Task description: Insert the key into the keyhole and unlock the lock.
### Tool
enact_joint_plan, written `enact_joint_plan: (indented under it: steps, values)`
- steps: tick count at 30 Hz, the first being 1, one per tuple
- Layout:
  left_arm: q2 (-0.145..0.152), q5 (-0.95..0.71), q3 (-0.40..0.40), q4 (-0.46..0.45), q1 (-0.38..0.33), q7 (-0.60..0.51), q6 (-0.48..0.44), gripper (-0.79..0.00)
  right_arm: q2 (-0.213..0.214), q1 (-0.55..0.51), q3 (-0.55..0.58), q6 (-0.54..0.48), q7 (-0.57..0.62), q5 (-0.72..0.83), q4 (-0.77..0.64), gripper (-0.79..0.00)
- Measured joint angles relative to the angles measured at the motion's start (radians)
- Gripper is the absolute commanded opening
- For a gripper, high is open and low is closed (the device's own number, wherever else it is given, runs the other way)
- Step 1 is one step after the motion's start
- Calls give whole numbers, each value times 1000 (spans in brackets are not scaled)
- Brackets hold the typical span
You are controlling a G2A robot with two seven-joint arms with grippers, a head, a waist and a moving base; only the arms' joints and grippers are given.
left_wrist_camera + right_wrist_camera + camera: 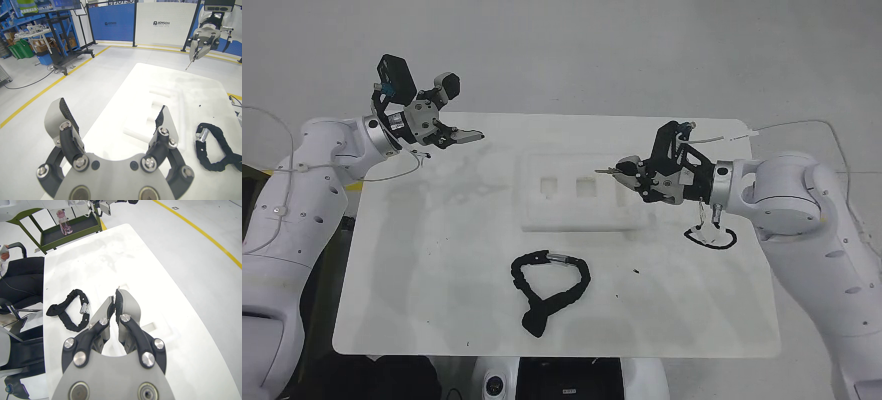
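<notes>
Right hand clamps the key above the foam tray; left hand gapes apart; the chain lock lies on the desk beside the tray.

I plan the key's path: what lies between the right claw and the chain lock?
Top view: under the right claw, holding the key, sits the white foam tray; past its edge, bare table up to the chain lock.

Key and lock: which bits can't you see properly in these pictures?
- Key: the shut right hand covers nearly all of it in the right wrist view; its teeth are too small in the top view.
- Lock's silver barrel: its keyhole is too small to find in any view.
- Chain: its far bend is cut off by the left wrist view's edge.
</notes>
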Motion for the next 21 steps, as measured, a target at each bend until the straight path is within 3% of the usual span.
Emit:
enact_joint_plan:
  steps: [8, 21]
  values:
    - [0, -5, 0, -9, 7, -4, 3, 0, 0, 0, 0, 0, 0, 0, 0, -785]
    - [22, -94, 60, -276, 122, -182, 0, 0, 0, 0, 0, 0, 0, 0, 0, -785]
